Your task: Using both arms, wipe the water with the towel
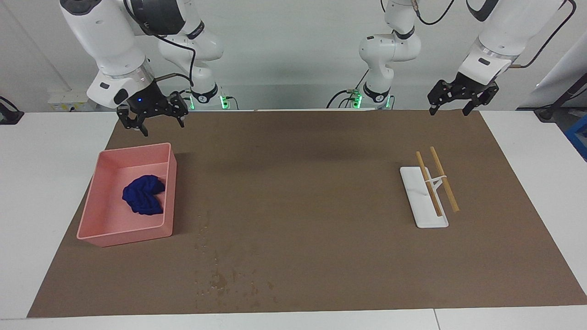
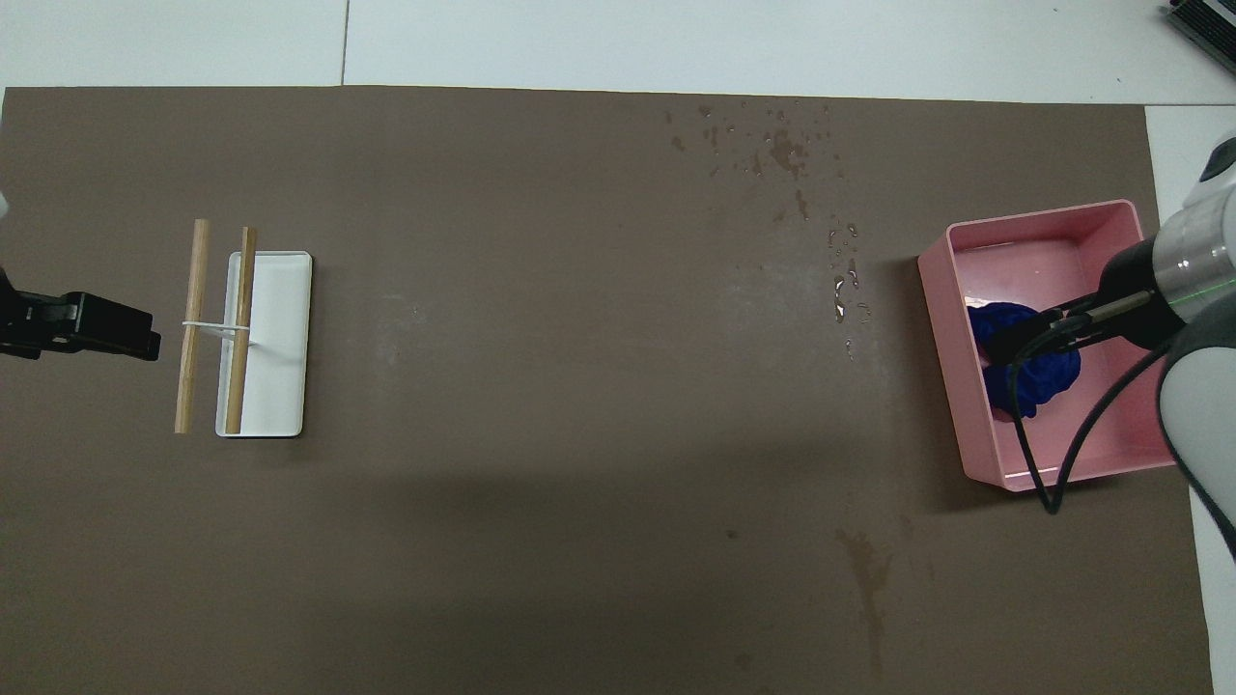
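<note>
Water (image 1: 224, 275): tiny droplets, darker damp blotches on brown mat (image 1: 312, 192), lower centre-left of facing view. Blue towel (image 1: 143, 195) crumpled in pink bin (image 1: 169, 183), mid-left. Right gripper (image 1: 153, 120) upper left, raised, probably over bin's top edge, fingers spread, empty. Left gripper (image 1: 451, 105) upper right, open, empty.

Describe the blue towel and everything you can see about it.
The blue towel is a deep navy cloth, soft and fabric-like, crumpled into a loose wad rather than folded or spread. It lies on the floor of the pink bin, roughly in the middle and toward the wall that faces the table's centre. Nothing grips it: in the facing view only the bin touches it. In the overhead view the right arm's cable crosses in front of it. The water droplets lie on the brown mat, apart from it.
</note>
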`<action>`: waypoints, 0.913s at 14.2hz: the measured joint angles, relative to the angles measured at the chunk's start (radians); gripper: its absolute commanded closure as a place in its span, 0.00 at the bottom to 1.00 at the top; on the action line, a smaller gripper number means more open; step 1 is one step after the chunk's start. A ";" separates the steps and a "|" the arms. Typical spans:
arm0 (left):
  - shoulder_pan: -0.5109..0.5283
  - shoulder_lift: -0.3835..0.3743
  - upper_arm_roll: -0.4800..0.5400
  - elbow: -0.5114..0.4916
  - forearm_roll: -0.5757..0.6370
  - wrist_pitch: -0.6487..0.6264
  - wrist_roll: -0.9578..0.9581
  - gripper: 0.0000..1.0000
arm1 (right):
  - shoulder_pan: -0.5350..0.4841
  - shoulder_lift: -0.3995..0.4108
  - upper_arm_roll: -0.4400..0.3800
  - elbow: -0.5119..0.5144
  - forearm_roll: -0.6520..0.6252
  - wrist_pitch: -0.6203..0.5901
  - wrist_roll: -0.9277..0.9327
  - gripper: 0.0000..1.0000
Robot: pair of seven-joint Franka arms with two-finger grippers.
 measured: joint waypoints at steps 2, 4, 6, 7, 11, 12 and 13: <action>0.000 0.000 0.000 0.000 0.000 0.000 0.000 0.00 | -0.001 0.000 -0.003 -0.002 0.000 0.000 0.000 0.00; 0.000 0.000 0.000 0.000 0.000 0.000 0.000 0.00 | -0.009 0.000 -0.005 -0.002 0.000 0.000 0.000 0.00; 0.000 0.000 0.000 0.000 0.000 0.000 0.000 0.00 | -0.018 0.000 -0.004 -0.002 0.000 0.000 0.002 0.00; 0.000 0.000 0.000 0.000 0.000 0.000 0.000 0.00 | -0.018 -0.001 0.002 -0.002 0.000 0.000 0.019 0.00; 0.000 0.000 0.000 0.000 0.000 0.000 0.000 0.00 | -0.017 -0.006 0.027 -0.002 0.000 0.000 0.086 0.00; 0.000 0.000 0.000 0.000 0.000 0.000 0.000 0.00 | -0.018 -0.006 0.026 -0.003 0.000 0.000 0.088 0.00; 0.000 0.000 0.000 0.000 0.000 0.000 0.000 0.00 | -0.019 -0.006 0.025 -0.003 0.000 0.000 0.089 0.00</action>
